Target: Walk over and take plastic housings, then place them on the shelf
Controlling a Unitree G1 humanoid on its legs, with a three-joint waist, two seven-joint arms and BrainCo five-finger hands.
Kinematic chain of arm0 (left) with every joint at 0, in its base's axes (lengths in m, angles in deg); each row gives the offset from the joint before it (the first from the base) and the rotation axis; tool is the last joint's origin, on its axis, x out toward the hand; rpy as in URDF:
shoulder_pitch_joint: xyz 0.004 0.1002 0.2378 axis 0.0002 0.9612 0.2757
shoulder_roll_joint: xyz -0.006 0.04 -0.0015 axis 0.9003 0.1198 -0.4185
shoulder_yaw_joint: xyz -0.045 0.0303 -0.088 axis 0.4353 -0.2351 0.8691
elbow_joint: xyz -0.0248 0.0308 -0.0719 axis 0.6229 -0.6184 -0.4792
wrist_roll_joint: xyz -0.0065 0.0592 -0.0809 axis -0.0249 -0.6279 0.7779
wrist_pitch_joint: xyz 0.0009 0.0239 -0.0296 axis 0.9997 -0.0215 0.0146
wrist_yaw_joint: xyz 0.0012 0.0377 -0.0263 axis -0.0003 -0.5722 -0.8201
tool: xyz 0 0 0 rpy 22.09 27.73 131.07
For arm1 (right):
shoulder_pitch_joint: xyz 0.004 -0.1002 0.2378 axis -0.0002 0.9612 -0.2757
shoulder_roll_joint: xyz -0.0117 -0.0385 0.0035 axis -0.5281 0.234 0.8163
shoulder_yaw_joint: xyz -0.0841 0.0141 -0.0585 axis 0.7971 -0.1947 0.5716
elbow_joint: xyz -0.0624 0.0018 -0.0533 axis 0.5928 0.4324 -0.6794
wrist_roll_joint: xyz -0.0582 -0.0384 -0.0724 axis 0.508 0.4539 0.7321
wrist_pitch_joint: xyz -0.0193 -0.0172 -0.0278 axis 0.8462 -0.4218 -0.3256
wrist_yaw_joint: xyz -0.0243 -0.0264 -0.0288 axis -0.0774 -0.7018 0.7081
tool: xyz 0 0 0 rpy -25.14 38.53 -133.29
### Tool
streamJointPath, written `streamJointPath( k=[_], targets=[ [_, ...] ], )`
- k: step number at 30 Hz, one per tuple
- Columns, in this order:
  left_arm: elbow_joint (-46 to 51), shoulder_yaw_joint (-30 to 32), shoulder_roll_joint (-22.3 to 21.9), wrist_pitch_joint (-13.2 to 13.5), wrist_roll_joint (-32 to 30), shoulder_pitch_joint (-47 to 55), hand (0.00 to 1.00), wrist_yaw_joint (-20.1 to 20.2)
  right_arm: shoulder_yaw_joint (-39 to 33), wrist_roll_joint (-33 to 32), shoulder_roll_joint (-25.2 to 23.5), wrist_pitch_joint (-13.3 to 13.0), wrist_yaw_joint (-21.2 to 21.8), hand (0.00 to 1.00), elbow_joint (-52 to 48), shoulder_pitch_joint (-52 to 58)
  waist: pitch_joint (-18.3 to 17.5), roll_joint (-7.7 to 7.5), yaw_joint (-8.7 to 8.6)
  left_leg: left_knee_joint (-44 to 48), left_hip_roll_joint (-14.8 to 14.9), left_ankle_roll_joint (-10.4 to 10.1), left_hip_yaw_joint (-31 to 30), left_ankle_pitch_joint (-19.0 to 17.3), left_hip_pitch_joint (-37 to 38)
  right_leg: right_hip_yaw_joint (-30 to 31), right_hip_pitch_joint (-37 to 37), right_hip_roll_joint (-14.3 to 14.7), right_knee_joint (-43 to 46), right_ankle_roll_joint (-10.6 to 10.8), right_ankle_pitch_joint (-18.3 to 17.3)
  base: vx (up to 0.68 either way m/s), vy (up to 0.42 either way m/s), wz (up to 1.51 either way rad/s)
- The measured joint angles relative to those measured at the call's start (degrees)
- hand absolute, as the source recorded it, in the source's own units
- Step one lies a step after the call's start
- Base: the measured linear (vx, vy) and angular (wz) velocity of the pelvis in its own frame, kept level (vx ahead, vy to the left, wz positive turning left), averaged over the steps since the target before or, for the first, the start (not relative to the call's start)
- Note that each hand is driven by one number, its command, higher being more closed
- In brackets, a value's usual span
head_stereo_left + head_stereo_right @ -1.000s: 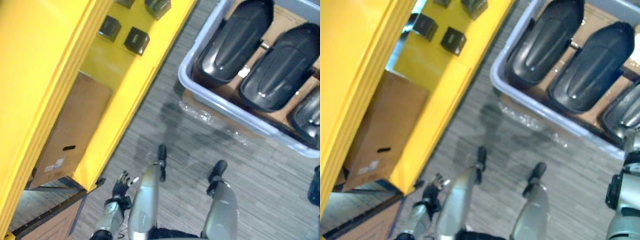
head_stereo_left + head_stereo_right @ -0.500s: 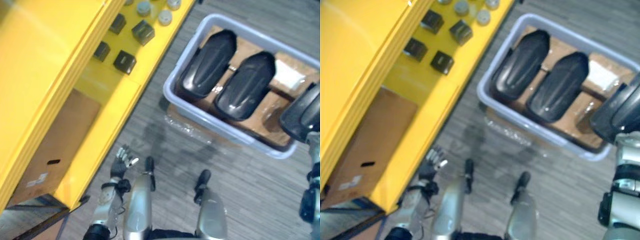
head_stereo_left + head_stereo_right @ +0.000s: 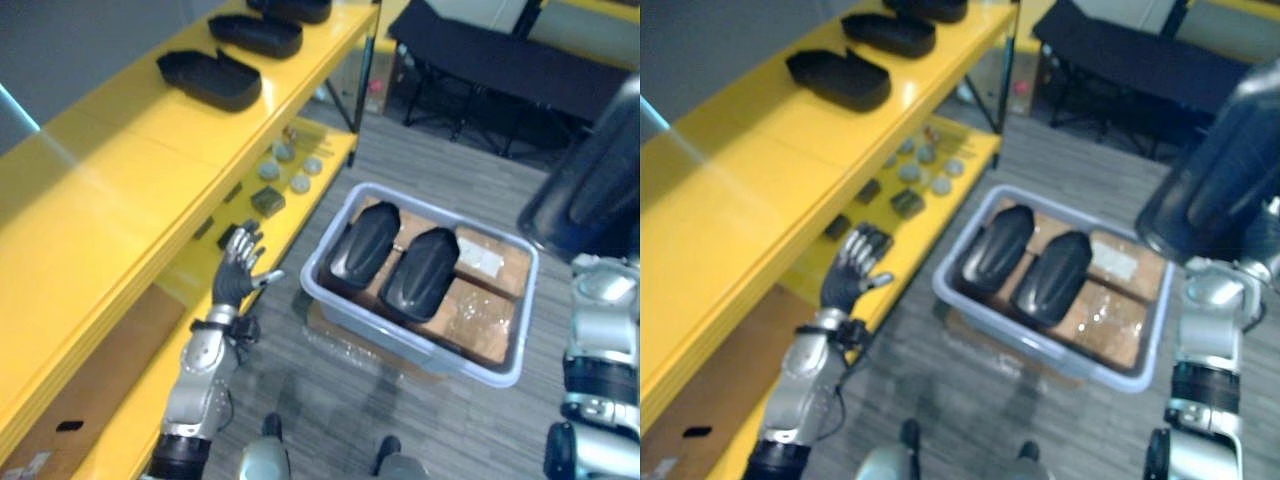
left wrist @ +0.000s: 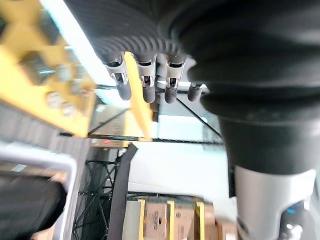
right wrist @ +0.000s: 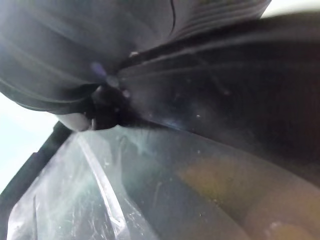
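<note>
Black plastic housing point(image 3: 590, 170) is up on the right hand point(image 5: 75, 50), grip hidden so I cannot tell, left hand point(image 3: 238, 275) spread open by the yellow shelf point(image 3: 120, 160): carrying step, and next it likely needs setting on the top level.

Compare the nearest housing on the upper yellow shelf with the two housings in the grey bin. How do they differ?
The shelf housing lies hollow side up; the bin housings lie domed side up. The shelf housing rests on the bare yellow shelf; the bin housings rest on brown cardboard inside the grey bin. All are black, elongated shells.
</note>
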Motion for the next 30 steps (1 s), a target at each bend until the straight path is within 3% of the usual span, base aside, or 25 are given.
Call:
streamJointPath(
  k=[2, 7, 10, 14, 18, 22, 26, 30],
  targets=[
    [-0.40, 0.72, 2.36, -1.50, 0.23, -4.17, 0.00, -0.55, 2.39, 2.55, 0.11, -6.56, 0.87, 1.00, 0.05, -2.71, -1.01, -0.07, 0.00, -2.75, -0.45, 0.07, -0.10, 1.58, 1.82, -0.12, 0.75, -0.26, -0.01, 0.16, 0.13, -0.02, 0.015, 0.05],
    [-3.82, 3.69, 2.38, -2.71, 1.45, -6.75, 0.00, -2.84, 8.27, 6.33, 0.27, -16.97, 0.88, 1.00, 0.06, -6.75, -3.13, 0.07, 0.14, -8.57, -1.42, 0.50, -1.29, 4.48, 4.40, -1.72, 2.02, -0.77, 0.00, 0.30, 0.24, -0.05, 0.011, 0.15],
    [-5.92, 3.70, 2.33, -3.11, 2.25, -6.73, 0.00, -3.66, 11.44, 8.71, 0.22, -19.96, 0.75, 1.00, 0.08, -7.24, -3.60, 0.14, 0.66, -8.57, -1.59, 1.02, -1.88, 5.17, 4.45, -2.76, 2.16, -0.77, 0.00, -0.13, 1.67, -0.05, 0.028, 0.12],
    [-5.91, 3.66, 1.34, -1.38, 8.27, -6.73, 0.00, -3.61, 14.19, 11.38, -0.72, -21.95, 0.06, 1.00, 0.40, -7.35, -3.65, 0.21, 0.80, -8.62, -1.90, 1.53, -2.53, 6.04, 4.43, -3.21, 2.43, -0.93, -0.04, -0.52, 3.15, -0.08, 0.049, 0.09],
    [-5.65, 3.41, -2.58, 0.43, 11.60, -5.96, 0.00, -3.74, 16.00, 14.11, -3.77, -23.79, -3.33, 1.00, 0.97, -7.32, -3.84, 0.65, 0.92, -8.75, -1.90, 1.58, -3.19, 6.30, 4.06, -3.98, 3.00, -0.71, -0.93, -0.68, 3.25, -0.09, 0.014, 0.06],
    [-5.31, 0.88, -5.98, 1.01, 17.11, -4.75, 0.00, -3.51, 17.82, 15.93, -5.32, -25.73, -4.65, 1.00, 1.18, -6.12, -4.27, 1.69, 0.68, -8.80, -1.73, 1.14, -2.88, 6.78, 3.19, -6.03, 2.99, -0.15, -2.25, -1.72, 0.74, -0.10, -0.046, -0.01],
    [-4.96, -1.31, -9.51, 1.11, 19.84, -3.97, 0.00, -3.19, 19.54, 17.38, -7.02, -25.83, -5.38, 1.00, 3.22, -4.49, -5.38, 3.49, 0.34, -8.80, 0.22, -0.18, -2.36, 8.30, 3.06, -6.13, 2.94, 1.84, -3.41, -1.79, 0.57, -0.05, -0.063, -0.08],
    [-4.16, -3.33, -10.40, 1.16, 19.96, -3.99, 0.00, -3.11, 19.73, 17.36, -8.31, -25.43, -5.53, 1.00, 3.41, -3.96, -5.46, 3.40, 0.25, -8.79, 0.47, -0.39, -2.35, 8.63, 2.33, -6.31, 2.83, 2.36, -4.71, -1.92, 2.06, 0.00, -0.012, -0.01]
  ],
)
